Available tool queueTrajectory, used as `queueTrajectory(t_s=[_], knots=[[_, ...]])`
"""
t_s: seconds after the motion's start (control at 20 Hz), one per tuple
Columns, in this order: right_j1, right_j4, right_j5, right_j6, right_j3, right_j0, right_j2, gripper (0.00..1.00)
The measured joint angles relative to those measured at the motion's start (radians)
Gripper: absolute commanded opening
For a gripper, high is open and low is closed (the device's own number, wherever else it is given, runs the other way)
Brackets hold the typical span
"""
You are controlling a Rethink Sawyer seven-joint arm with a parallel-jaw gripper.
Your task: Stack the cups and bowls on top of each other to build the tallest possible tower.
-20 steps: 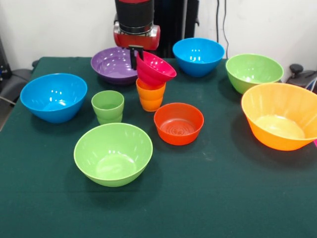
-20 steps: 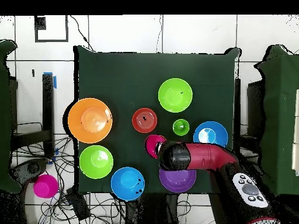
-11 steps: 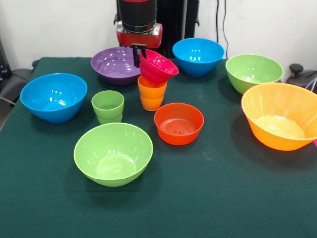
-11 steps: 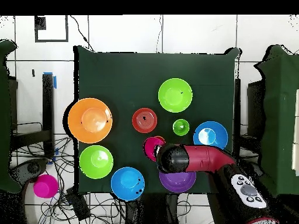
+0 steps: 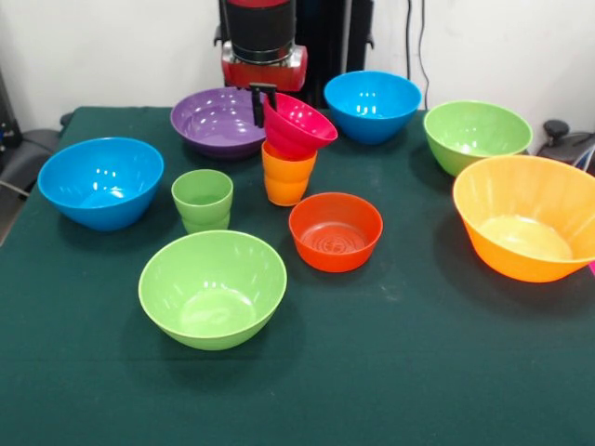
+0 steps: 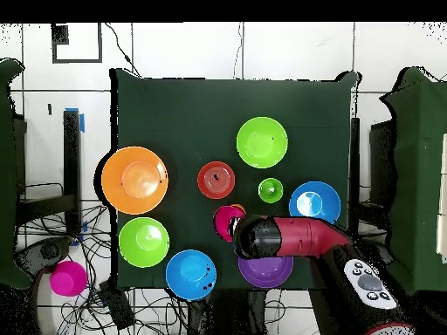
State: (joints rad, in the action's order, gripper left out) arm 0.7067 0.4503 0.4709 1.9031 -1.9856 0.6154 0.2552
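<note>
- Arm (image 5: 262,37) comes straight down at the back of the green tabletop (image 5: 400,353), wrist vertical; red collar above the black jaws.
- Overhead view: the red forearm (image 6: 301,236) is seen over the tabletop, reaching in from the purple bowl's side, its black end cap above the magenta bowl's edge.
- Gripper (image 5: 259,104): jaws narrow, pinching the rim of the small magenta bowl (image 5: 297,125) on the side facing the purple bowl.
- Magenta bowl is tilted, its mouth tipped up and away from the jaws; its base sits in the mouth of the orange cup (image 5: 287,175). Cannot tell whether the bowl rests fully on the cup or hangs from the jaws.
- Orange cup stands upright near mid-tabletop, between the light green cup (image 5: 202,199) and the small orange-red bowl (image 5: 336,230), apart from both.
- Purple bowl (image 5: 214,121) sits just behind the gripper, upright, on the tabletop.
- Blue bowl (image 5: 372,104) at the back, beside the purple one; second blue bowl (image 5: 100,180) at the left edge of the front view.
- Light green bowl (image 5: 213,286) at the front, near the light green cup; second light green bowl (image 5: 477,135) at back right.
- Large orange bowl (image 5: 528,216) at the right edge, well apart from the cups.
- All bowls other than the magenta one stand singly, mouths up.
- Overhead view: another magenta bowl (image 6: 67,278) lies off the tabletop among cables.
</note>
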Motion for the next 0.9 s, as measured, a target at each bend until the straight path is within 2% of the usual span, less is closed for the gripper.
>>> queueTrajectory(t_s=[0.9], knots=[[-0.007,0.000,0.000,0.000,0.033,-0.019,0.000,0.00]])
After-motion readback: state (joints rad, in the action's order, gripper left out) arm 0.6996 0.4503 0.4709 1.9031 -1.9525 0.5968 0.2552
